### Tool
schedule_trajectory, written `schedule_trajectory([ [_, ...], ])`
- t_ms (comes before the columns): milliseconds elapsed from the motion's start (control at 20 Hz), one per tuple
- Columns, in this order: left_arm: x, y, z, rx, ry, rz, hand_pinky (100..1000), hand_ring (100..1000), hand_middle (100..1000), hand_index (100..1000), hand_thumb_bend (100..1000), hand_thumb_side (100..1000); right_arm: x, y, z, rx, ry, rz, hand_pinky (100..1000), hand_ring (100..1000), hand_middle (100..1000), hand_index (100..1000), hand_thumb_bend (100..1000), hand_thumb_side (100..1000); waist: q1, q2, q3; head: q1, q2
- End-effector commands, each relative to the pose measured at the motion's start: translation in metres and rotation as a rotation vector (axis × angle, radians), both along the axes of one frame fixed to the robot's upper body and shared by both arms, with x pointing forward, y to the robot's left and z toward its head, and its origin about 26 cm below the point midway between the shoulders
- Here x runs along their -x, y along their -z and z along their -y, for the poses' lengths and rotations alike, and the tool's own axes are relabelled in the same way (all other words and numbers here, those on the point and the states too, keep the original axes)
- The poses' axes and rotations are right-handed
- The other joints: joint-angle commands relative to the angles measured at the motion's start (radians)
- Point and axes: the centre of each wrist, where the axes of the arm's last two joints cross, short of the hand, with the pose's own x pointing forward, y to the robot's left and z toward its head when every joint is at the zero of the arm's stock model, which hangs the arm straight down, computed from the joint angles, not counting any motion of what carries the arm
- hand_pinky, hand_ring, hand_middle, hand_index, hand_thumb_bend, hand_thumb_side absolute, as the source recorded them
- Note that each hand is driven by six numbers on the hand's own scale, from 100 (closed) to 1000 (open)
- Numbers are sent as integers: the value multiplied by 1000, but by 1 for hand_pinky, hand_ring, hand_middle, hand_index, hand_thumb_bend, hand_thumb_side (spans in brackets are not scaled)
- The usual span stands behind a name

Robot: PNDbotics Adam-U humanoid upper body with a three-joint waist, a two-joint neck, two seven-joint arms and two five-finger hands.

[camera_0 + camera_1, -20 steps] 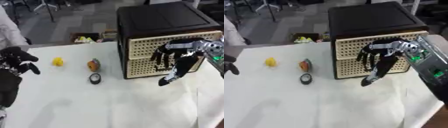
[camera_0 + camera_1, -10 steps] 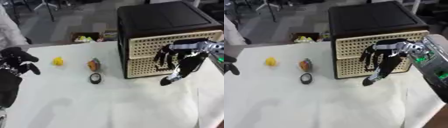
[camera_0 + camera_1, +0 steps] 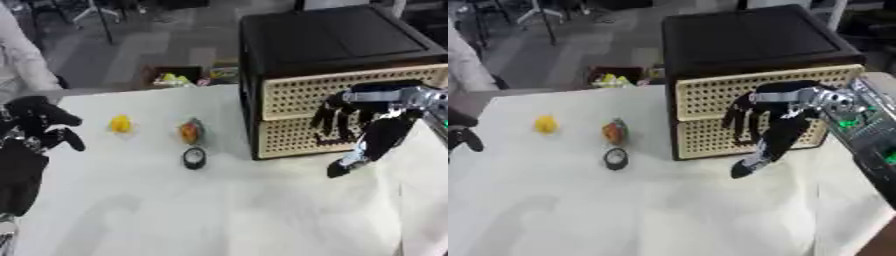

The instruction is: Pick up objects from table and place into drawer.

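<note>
Your three objects sit on the white table (image 3: 219,210) left of the drawer cabinet (image 3: 332,75): a small yellow object (image 3: 121,123), an orange-and-green one (image 3: 190,131) beside it, and a black round object (image 3: 194,157) just in front of that. Your right hand (image 3: 367,117) hangs before the cabinet's perforated drawer fronts (image 3: 350,92), fingers (image 3: 337,120) pointing down, spread and holding nothing. Your left hand (image 3: 39,125) rests at the table's left edge with fingers curled, empty.

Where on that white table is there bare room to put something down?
The near half of the table, below the black ring, is bare. There is also room between the yellow object, orange object and drawer cabinet, left of where the right hand hangs.
</note>
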Motion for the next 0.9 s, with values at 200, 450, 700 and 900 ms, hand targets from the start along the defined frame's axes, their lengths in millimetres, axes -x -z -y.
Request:
schedule_trajectory([
  [200, 1, -7, -3, -7, -6, 15, 491, 668, 609, 777, 100, 1000, 28, -26, 10, 16, -28, 85, 100, 535, 607, 795, 729, 356, -8, -17, 2, 27, -4],
  [450, 1, -8, -4, -1, -8, 9, 492, 668, 610, 777, 100, 1000, 52, -36, 12, -12, -73, 165, 100, 522, 593, 770, 753, 441, -13, -23, 1, 37, -1],
  [700, 1, -8, -6, 9, -14, 0, 494, 668, 610, 778, 100, 1000, 69, -52, 17, -99, -92, 291, 100, 453, 481, 684, 726, 777, -16, -33, 0, 48, 13],
  [900, 2, -6, -7, 12, -18, -9, 494, 668, 610, 778, 100, 1000, 72, -68, 26, -194, -77, 440, 100, 353, 402, 626, 480, 1000, -15, -41, -3, 56, 34],
])
